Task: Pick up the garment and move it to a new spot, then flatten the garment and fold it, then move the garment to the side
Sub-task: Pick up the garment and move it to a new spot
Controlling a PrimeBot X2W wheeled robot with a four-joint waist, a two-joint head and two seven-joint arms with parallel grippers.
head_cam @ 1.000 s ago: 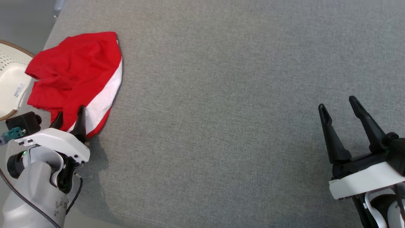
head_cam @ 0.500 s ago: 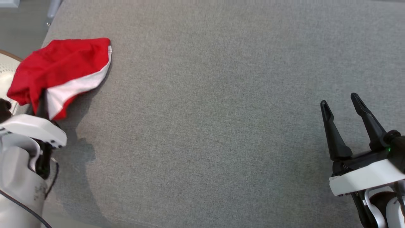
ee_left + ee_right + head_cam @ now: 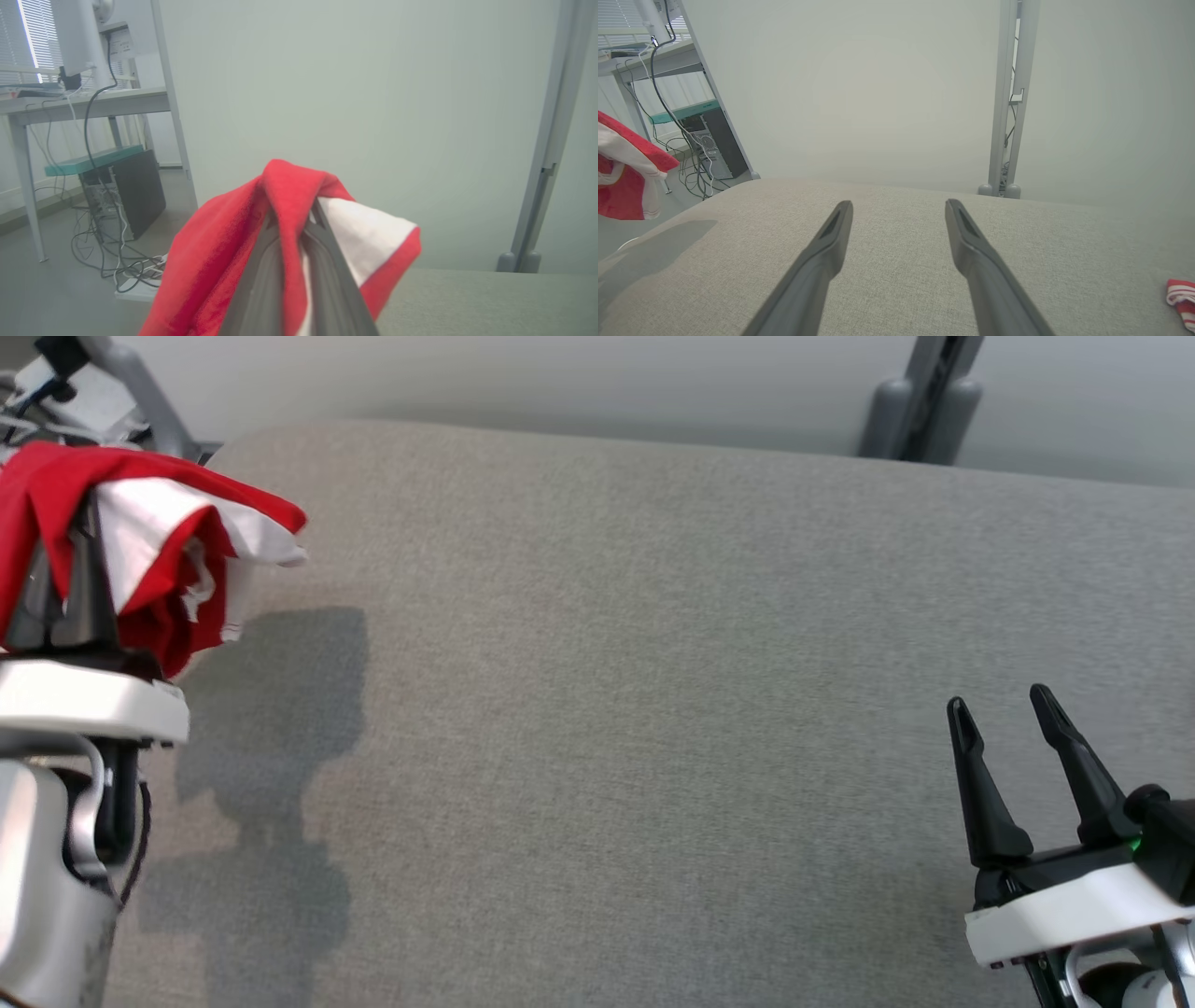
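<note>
The garment [image 3: 149, 551] is red with white panels and hangs bunched in the air over the table's left end, draped over my left gripper [image 3: 75, 537], which is shut on it. In the left wrist view the red cloth [image 3: 224, 252] wraps both closed fingers [image 3: 261, 280]. From the right wrist, the hanging garment [image 3: 626, 182] is at the far left. My right gripper [image 3: 1004, 714] stands open low at the right over bare grey fabric, with nothing between its fingers [image 3: 817, 261].
The grey fabric table [image 3: 653, 709] has its rounded far edge close to a pale wall. An upright grey post [image 3: 920, 401] stands behind it. A desk with cables and a computer tower [image 3: 126, 196] is off to the left. A small red-and-white striped piece [image 3: 1181, 294] lies far right.
My left gripper has lifted the garment off the table into the air, where it hangs bunched. The head camera has tilted up, showing the wall. The right gripper stays open but has risen a little and shifted.
</note>
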